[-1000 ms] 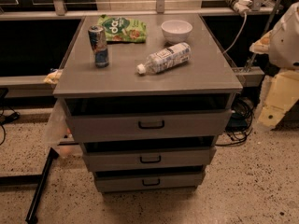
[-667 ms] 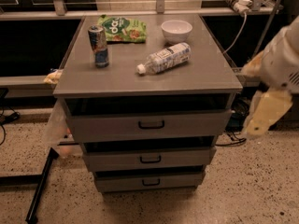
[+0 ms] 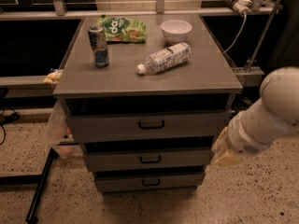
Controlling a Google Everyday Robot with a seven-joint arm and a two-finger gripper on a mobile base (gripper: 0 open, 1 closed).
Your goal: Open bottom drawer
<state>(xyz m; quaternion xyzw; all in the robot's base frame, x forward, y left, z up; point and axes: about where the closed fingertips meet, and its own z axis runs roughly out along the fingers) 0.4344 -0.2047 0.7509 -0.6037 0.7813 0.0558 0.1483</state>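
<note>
The grey cabinet [image 3: 93, 80] has three drawers. The bottom drawer [image 3: 117, 183] is the lowest and narrowest, with a small black bar handle [image 3: 151, 182], and its front stands slightly out from the cabinet. My white arm [image 3: 266, 115] comes in from the right. My gripper [image 3: 223, 149] hangs beside the cabinet's right side, level with the middle drawer [image 3: 117, 161], above and to the right of the bottom drawer's handle. It touches nothing that I can see.
On the cabinet top stand a can [image 3: 98, 46], a green snack bag [image 3: 122, 28], a white bowl [image 3: 176, 30] and a lying plastic bottle [image 3: 164, 58]. A clear plastic bag [image 3: 57, 125] hangs at the left side. A black bar [image 3: 41, 186] lies on the floor at the left.
My arm has swung down and left, from the far right edge to close beside the cabinet's right side. The drawers have not moved.
</note>
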